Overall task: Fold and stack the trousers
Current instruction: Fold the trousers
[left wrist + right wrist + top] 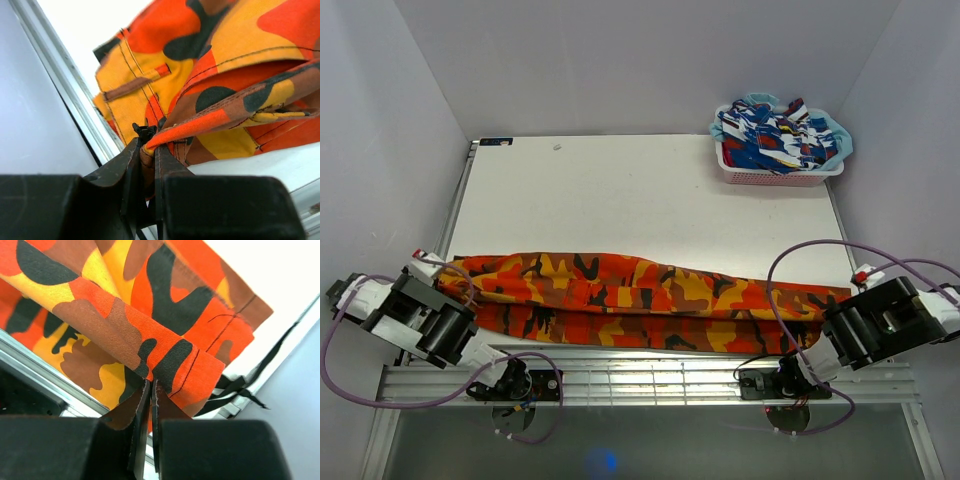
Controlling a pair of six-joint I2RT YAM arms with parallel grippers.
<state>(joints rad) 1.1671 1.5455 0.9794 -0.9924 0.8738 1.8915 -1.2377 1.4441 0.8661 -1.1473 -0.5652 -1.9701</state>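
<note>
The left gripper (148, 146) and right gripper (151, 388) each clamp one end of the trousers (640, 295), stretched lengthwise between them.

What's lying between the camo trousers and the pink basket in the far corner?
Nothing. The top external view shows only bare white table between the trousers and the basket.

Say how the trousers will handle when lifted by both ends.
Probably floppy: the trousers lie creased and doubled, so the middle should sag. Likely grippy: the left hand and right hand pinch woven cloth.
</note>
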